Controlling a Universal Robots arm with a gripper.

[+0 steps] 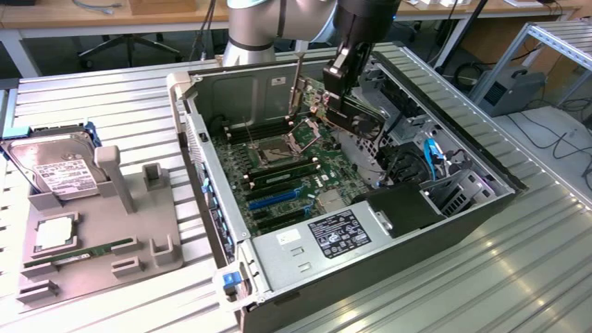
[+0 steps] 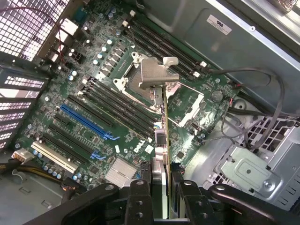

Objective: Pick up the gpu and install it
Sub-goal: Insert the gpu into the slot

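One card is the business of this moment: the gpu hangs over the open computer case, clamped between the gripper's two black fingers, which close on its flat faces. The wrist view sees it edge-on, as a thin vertical blade, with its silver end bracket at the far end. That upright hold makes sense, since a card has to meet a slot edge first and the thin edge gives the fingers two broad faces to squeeze.

From the exterior view, the arm reaches down into the far half of the case and the gpu sits clear above the motherboard, touching nothing. It hangs roughly above the CPU socket. The long blue expansion slot lies well to one side of the card, so by my judgement the card is lifted but not lined up with a slot and not seated.

Beside the case, on the exterior view's left, a grey holding fixture keeps a hard drive and a RAM stick in their own cradles, apart from the work.
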